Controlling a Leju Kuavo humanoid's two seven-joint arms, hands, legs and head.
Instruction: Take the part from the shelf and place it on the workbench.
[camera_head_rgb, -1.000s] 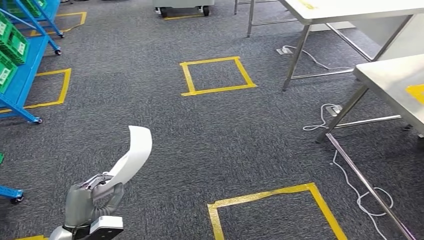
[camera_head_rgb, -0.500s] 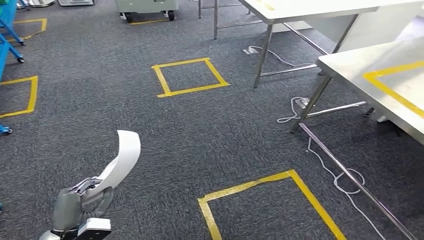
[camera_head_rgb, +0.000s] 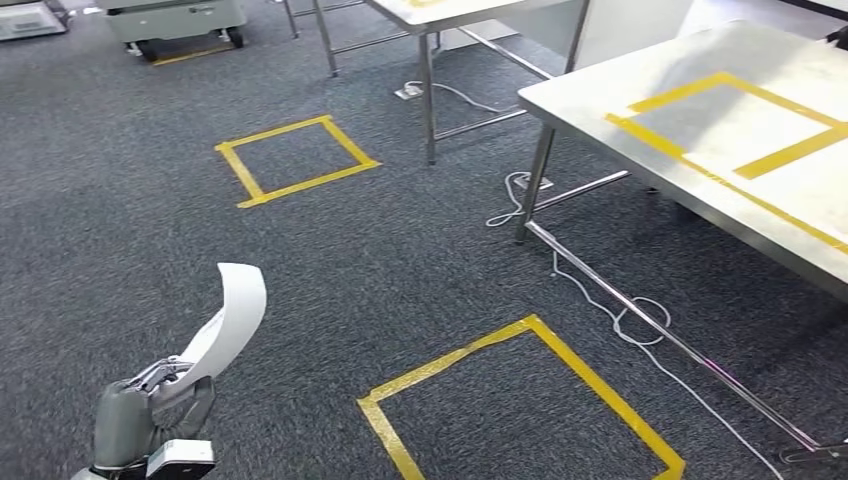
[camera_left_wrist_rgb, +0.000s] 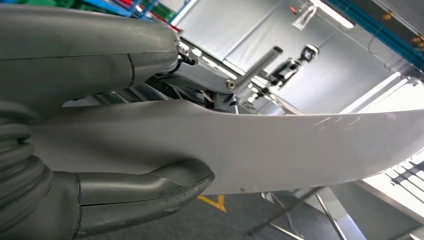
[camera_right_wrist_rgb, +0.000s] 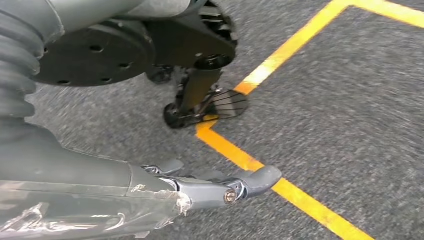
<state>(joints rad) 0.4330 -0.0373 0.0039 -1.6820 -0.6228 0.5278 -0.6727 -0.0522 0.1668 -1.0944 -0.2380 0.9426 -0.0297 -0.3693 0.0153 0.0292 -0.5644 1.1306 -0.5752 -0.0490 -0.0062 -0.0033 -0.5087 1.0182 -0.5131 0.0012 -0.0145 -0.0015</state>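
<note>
The left robot hand (camera_head_rgb: 140, 420) comes in low on the left of the head view, its fingers and thick thumb clamped around the lower end of the part (camera_head_rgb: 232, 315), a long, curved white strip that rises from the fist and bends over at its upper tip. In the left wrist view the same part (camera_left_wrist_rgb: 260, 145) runs as a broad pale band across the picture, with the thumb (camera_left_wrist_rgb: 145, 192) pressed against one face and darker fingers (camera_left_wrist_rgb: 205, 82) against the other, so the left robot hand (camera_left_wrist_rgb: 75, 150) plainly holds it. The part is carried above the grey carpet floor (camera_head_rgb: 120, 230), well apart from the worktop (camera_head_rgb: 600, 95), a steel-topped table on the right of the head view marked with a yellow tape rectangle (camera_head_rgb: 740, 125). Between the part and the worktop a yellow tape square (camera_head_rgb: 520, 400) lies on the carpet, and a second, smaller tape square (camera_head_rgb: 295, 160) lies farther off, beyond the part. A white cable (camera_head_rgb: 610, 305) trails on the floor beside the worktop's legs. Another steel table (camera_head_rgb: 440, 12) stands beyond the worktop, farther from the part. The right robot hand (camera_right_wrist_rgb: 200, 187) hangs above the carpet near a yellow tape line (camera_right_wrist_rgb: 280, 187), its fingers stretched out and holding nothing.
</note>
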